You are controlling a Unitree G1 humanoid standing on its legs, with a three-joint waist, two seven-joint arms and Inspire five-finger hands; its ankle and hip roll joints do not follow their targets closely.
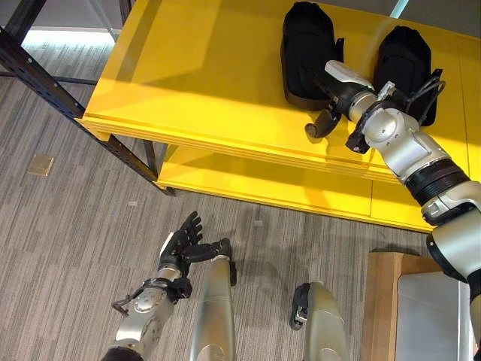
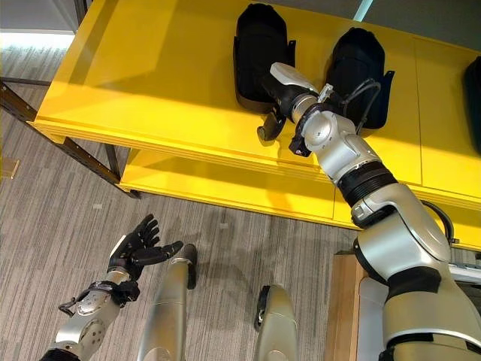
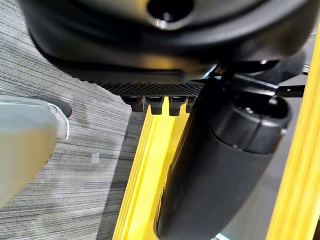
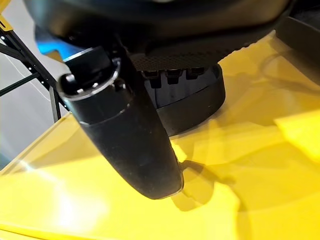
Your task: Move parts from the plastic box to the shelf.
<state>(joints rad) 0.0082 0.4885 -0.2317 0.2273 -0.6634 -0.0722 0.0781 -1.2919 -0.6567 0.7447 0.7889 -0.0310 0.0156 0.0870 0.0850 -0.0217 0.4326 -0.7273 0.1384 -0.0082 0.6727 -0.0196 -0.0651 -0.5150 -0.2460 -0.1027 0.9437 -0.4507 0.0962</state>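
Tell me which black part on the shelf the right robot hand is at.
The left black part, which the right robot hand reaches at its near end. Another black part lies to its right, beside the robot's wrist.

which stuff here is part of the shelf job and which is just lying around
Job:
- yellow shelf
- three black parts on it
- right robot hand at the nearer-left part
- left robot hand, open, empty

Lying about:
- wooden stand
- floor plate
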